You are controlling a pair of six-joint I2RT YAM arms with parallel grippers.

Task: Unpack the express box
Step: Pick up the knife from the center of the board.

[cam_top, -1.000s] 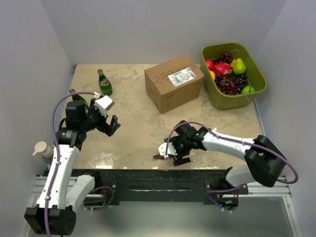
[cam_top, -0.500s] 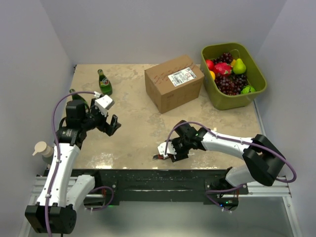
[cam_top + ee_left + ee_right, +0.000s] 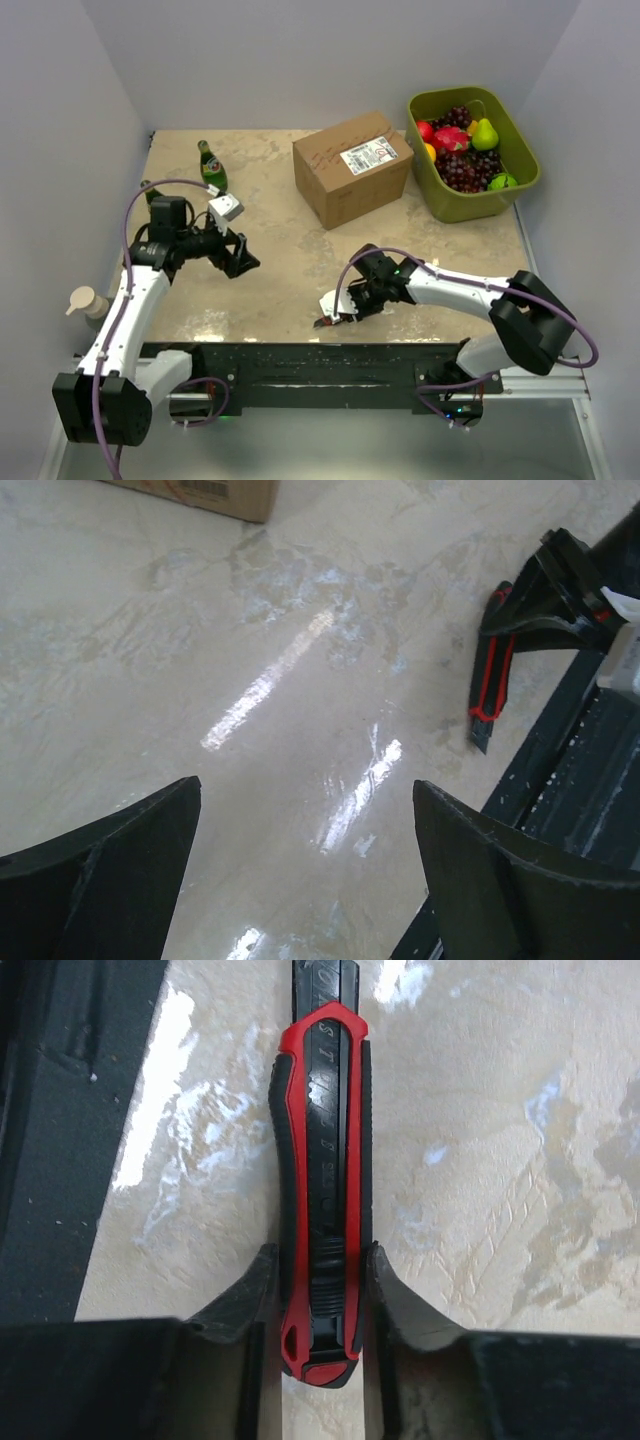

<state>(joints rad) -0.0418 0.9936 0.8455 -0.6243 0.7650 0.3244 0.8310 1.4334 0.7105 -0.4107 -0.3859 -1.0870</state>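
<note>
Right claw (image 3: 320, 1260) has gone from wide open a second ago to a narrow pinch on the knife (image 3: 322, 1160). Its pads (image 3: 245, 1300) now sit against either side of the red-and-black handle, near the butt end. The knife lies flat on the table (image 3: 280, 280) by the front edge and has not shifted in the overhead view. The arm has hardly moved either, so the change is in the jaws alone. This reads as the grasp being made, with the lift yet to come.

Left claw (image 3: 243, 262) has swung inward and lower, toward the middle of the table. It stands wide and holds nothing. Its own camera looks across bare table to the knife and the right claw.

Box (image 3: 352, 165) sits where it was, at the far middle of the table. It is well apart from both claws and near the green tub (image 3: 470, 208) on its right. Its flaps are shut, with the white label (image 3: 368, 155) on top, so none of the unpacking proper is done.

With the knife gripped, the next step is probably to lift it and bring it to the left claw. The left claw's drift inward suggests it is coming to meet the right claw. Because the grip is so near the butt, the long front of the knife may pivot once it is raised. Whether the blade is out cannot be told.
</note>
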